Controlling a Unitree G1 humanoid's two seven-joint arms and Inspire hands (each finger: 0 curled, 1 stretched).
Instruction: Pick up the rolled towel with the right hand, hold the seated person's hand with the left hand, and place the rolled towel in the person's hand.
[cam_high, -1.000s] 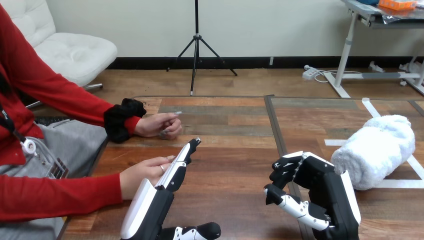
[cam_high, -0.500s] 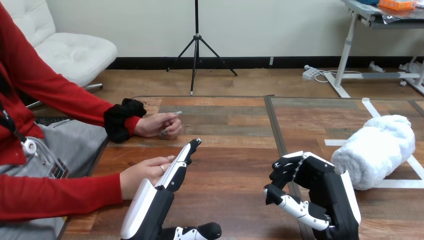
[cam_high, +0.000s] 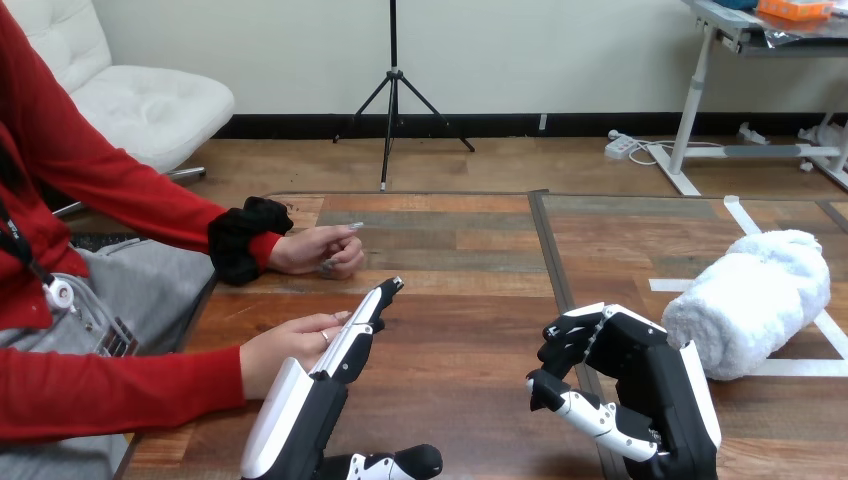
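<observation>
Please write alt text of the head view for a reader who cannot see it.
The robot's left hand, fingers straight, lies beside the person's nearer hand on a wooden table. Its right hand, fingers curled and empty, is next to a white rolled towel at the right.

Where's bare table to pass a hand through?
Bare table between left hand and right hand, and from the person's farther hand across to the rolled towel. Crowded around left hand beside the person's nearer hand.
</observation>
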